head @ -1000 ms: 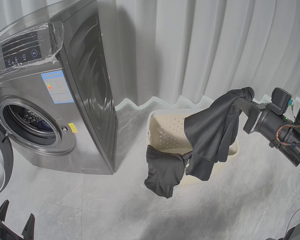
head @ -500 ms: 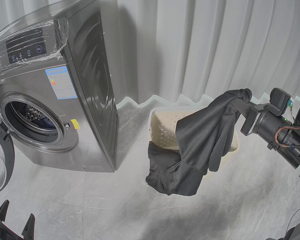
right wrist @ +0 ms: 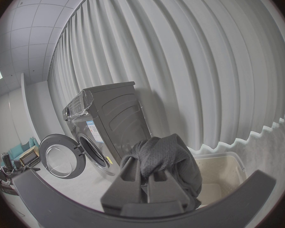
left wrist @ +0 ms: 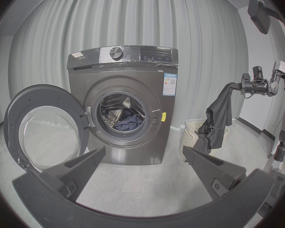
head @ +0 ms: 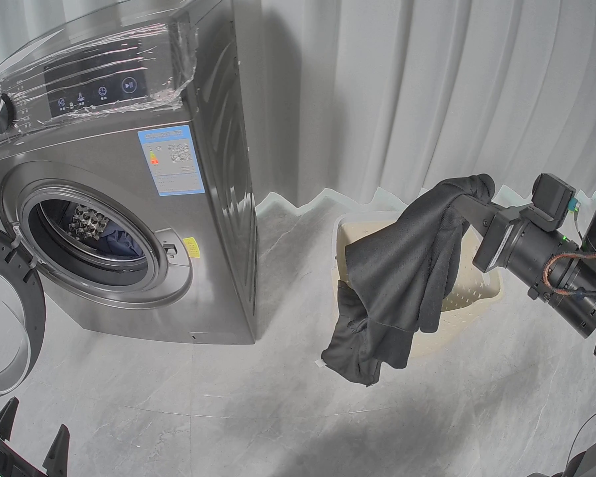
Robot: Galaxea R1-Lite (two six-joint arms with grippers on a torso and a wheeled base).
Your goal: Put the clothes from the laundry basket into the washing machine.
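I have the dark garment [head: 404,266] pinched at its top in the right hand [head: 475,200], whose fingers [right wrist: 134,178] are closed tight on a bunch of the cloth. The garment hangs from there above the laundry basket [head: 477,296]. Its lower half drapes over the basket's rim on the side facing the washing machine [head: 112,187] and trails down outside the wall. I cannot tell whether the lowest fold touches the floor [head: 245,399].

The basket is a cream plastic tub with small holes in its walls, standing on the floor close to the curtain [head: 410,67]. The right wrist view looks past the cloth onto a bare stretch of its inner wall and bottom. The garment hides the rest of the inside from me.

The washing machine stands well apart from the basket, on my left. Its round door [head: 10,313] is swung wide open on the hinge side away from the basket. Inside the drum lies a heap of dark blue clothes [left wrist: 128,124], low and toward the back, with the drum's metal wall showing around it. Clear plastic film [head: 112,87] is taped over the control panel on top.

The left hand [left wrist: 142,152] sits low in front of the machine, facing the open drum. Its two fingers are spread wide apart, with nothing between them.
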